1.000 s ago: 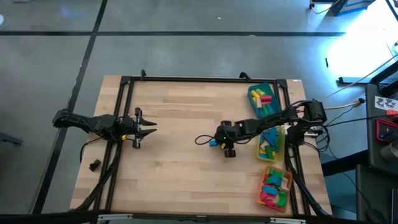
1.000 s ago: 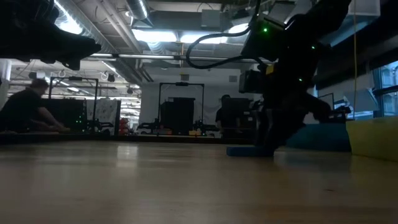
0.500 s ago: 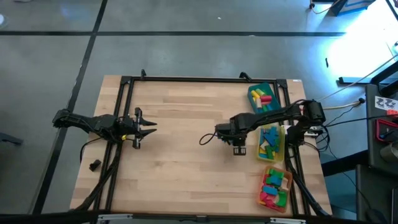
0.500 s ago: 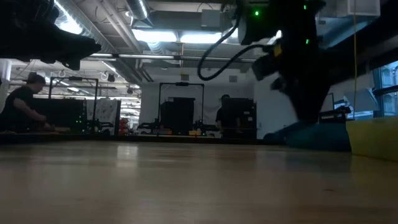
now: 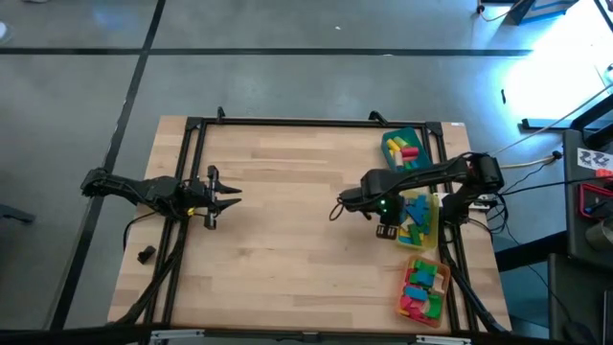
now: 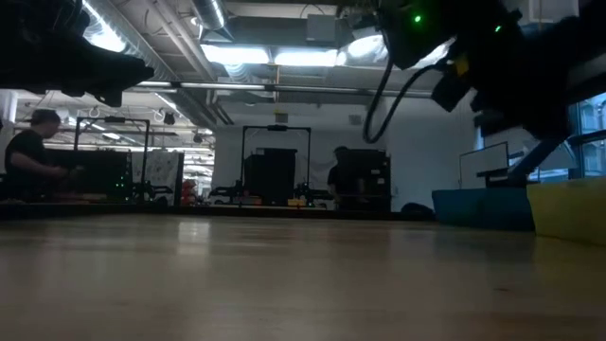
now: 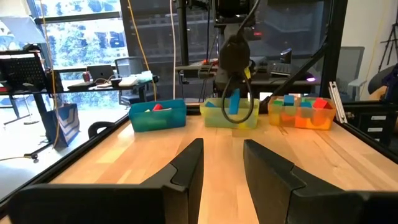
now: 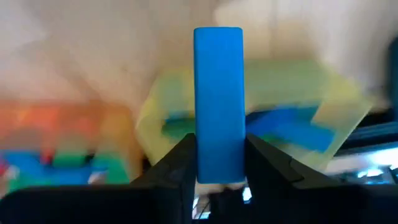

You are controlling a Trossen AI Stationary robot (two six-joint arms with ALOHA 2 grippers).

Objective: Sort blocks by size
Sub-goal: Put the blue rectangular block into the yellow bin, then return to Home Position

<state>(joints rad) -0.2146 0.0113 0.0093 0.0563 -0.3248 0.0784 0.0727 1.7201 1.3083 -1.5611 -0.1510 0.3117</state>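
Right wrist view shows the right gripper (image 8: 217, 177) clamped on a long blue bar (image 8: 218, 102) at centre frame, so it should clear the yellow tray (image 5: 432, 222) rim at the high view's right before releasing, while the left gripper (image 7: 222, 165), fingers apart, waits empty.

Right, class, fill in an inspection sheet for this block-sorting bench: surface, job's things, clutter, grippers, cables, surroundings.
Surface: wooden table, bare across the middle.
Job's things: blocks sorted into teal tray, yellow tray and orange tray along the right edge; one blue bar carried.
Clutter: small dark lump near the left edge.
Grippers: right gripper shut on the blue bar beside the yellow tray; left gripper open, waiting at left.
Cables: black cable looping off the right arm.
Surroundings: person at a distant bench.
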